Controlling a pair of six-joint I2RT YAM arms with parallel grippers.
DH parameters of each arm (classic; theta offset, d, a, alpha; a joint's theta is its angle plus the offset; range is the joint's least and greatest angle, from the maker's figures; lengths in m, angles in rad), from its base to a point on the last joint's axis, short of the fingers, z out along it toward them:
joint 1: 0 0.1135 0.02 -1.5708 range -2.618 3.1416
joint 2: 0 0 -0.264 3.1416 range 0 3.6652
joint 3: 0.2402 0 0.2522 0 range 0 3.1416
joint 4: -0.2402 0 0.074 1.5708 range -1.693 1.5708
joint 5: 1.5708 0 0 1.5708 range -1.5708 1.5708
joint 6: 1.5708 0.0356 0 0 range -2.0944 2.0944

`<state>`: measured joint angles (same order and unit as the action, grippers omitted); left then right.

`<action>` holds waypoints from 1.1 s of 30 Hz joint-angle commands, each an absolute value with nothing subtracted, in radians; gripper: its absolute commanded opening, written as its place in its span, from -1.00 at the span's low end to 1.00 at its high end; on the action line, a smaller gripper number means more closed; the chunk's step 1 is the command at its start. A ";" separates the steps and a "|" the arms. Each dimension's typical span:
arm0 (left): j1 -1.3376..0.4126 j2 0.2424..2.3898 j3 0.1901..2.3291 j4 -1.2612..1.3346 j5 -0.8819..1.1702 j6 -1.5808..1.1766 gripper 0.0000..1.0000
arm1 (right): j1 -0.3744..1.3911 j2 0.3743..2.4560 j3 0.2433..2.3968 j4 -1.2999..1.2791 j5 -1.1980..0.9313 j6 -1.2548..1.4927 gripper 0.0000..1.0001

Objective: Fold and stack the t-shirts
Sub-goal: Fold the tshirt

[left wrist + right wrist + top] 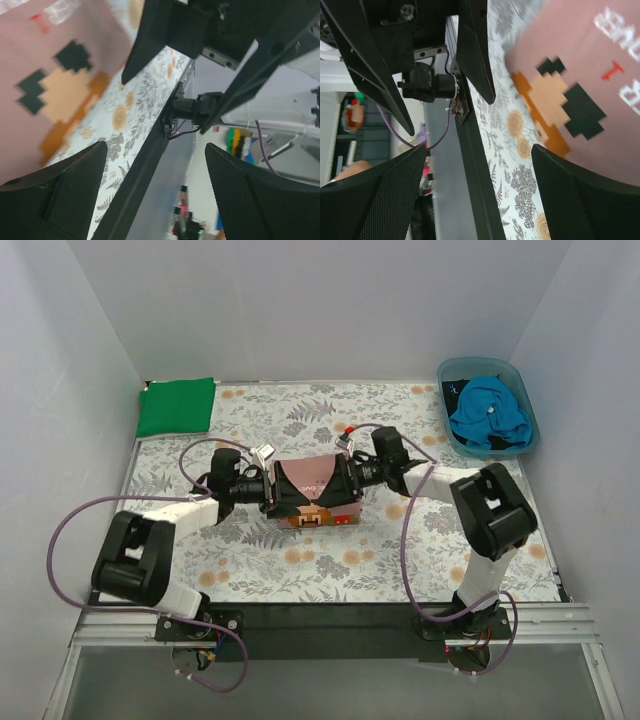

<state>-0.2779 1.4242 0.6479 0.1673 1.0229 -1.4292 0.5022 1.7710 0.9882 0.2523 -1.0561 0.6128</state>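
Top view: you have the dusty pink t-shirt (312,492) folded into a small square at the middle of the floral table covering (300,560), its pixel-style graphic facing up. White lettering on it is too small to read from here. Your left gripper (272,490) sits at the shirt's left edge and your right gripper (345,480) at its right edge, both low over the cloth. The folded bright green t-shirt (177,406) lies at the far left corner, well apart from the pink one. The bright blue t-shirt (489,412) is crumpled inside the teal plastic tub (528,400) at the far right corner.

Left wrist view: your left claw stands wide, fingers (60,192) spread with nothing between them. The pink shirt fills the upper left, showing black, tan and orange pixel blocks and a small red mark. The opposite gripper's black finger (150,40) is at the top.

Right wrist view: your right claw is also wide and holds nothing, fingers (585,195) apart. The pink shirt is at upper right, with partial white letters cut by the frame edge, a "B" among them, and a small red "T".
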 commanded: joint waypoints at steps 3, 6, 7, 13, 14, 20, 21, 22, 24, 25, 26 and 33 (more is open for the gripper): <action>-0.244 1.682 0.618 0.203 0.920 -1.500 0.55 | 0.514 1.966 0.910 0.347 -1.063 0.726 0.80; -0.198 1.829 0.635 0.155 0.888 -1.439 0.50 | 0.474 2.035 0.867 0.345 -1.051 0.698 0.78; -0.174 1.848 0.634 0.158 0.888 -1.418 0.49 | 0.460 2.049 0.861 0.345 -1.048 0.696 0.78; -0.124 1.754 0.634 0.079 0.962 -1.329 0.47 | 0.417 1.985 0.893 0.341 -1.161 0.693 0.70; -0.124 1.711 0.635 0.074 1.007 -1.280 0.47 | 0.420 1.949 0.908 0.339 -1.176 0.690 0.68; -0.123 1.489 0.753 0.077 1.097 -1.221 0.65 | 0.370 1.859 1.149 0.330 -1.138 0.641 0.71; -0.123 1.505 0.806 0.087 1.082 -1.236 0.65 | 0.362 1.885 1.184 0.333 -1.128 0.643 0.67; -0.123 1.525 0.831 0.107 1.068 -1.241 0.69 | 0.354 1.916 1.215 0.334 -1.114 0.646 0.66; -0.123 1.601 0.898 0.127 1.007 -1.239 0.71 | 0.351 2.008 1.313 0.333 -1.106 0.635 0.59; -0.121 1.630 0.914 0.173 0.994 -1.249 0.71 | 0.347 2.037 1.337 0.334 -1.086 0.632 0.58; -0.120 1.655 0.931 0.205 0.959 -1.261 0.71 | 0.347 2.092 1.391 0.334 -1.077 0.621 0.55; -0.091 1.983 1.080 0.405 0.891 -1.345 0.49 | 0.313 2.319 1.534 0.337 -1.003 0.603 0.41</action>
<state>-0.1162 1.9041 1.0286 0.3157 0.9493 -1.3033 0.3260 2.2581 1.4765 0.3538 -1.0412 0.6338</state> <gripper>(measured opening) 0.757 0.722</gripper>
